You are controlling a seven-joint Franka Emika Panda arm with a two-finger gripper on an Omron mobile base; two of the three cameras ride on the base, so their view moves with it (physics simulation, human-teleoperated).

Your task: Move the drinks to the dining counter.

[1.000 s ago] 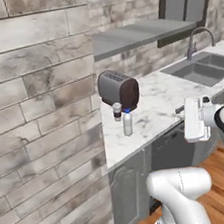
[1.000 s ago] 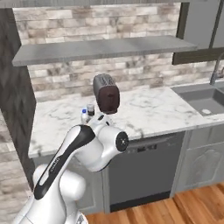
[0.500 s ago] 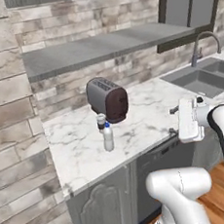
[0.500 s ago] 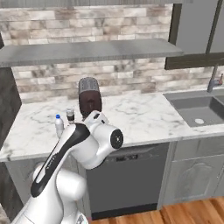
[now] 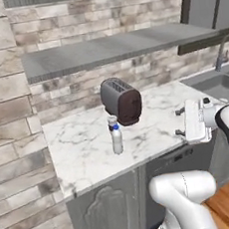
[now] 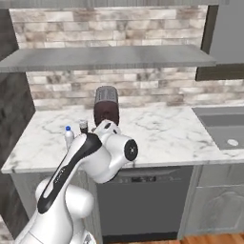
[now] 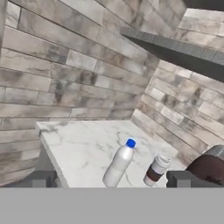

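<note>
Nearest, at the right middle of the left base view: gripper [image 5: 179, 122], spread wide apart and empty, hanging level with the worktop's [image 5: 86, 159] front edge and well apart from any drink.

Next out, just left of centre in that view: clear water bottle [image 5: 117, 140], blue-capped, upright on the marble, set back from the front edge. Seen leaning in the hand view only because of the hand's roll. Judged the first drink to take, being the closest and the least crowded.

Directly behind it and just beside it: dark cup [image 5: 112, 120] with a pale lid, partly hidden by the bottle in the left base view and lying to the bottle's lower right in the hand view. Touching or apart: hard to tell in the left base view, apart in the hand view.

Behind the cup, just right of it: dark red-brown toaster [image 5: 121, 100], not part of the job. Farther back: brick wall [image 5: 17, 121] and grey shelf [image 5: 104, 50] across the upper frame.

For a good pick: centre the bottle between the finger tips first, then advance low and straight. Straddle the body below the shoulder rather than the cap. Stop short of the cup to avoid knocking it into the toaster. Close only once both sides flank the plastic evenly. Lift straight up before swinging away toward the dining counter.
</note>
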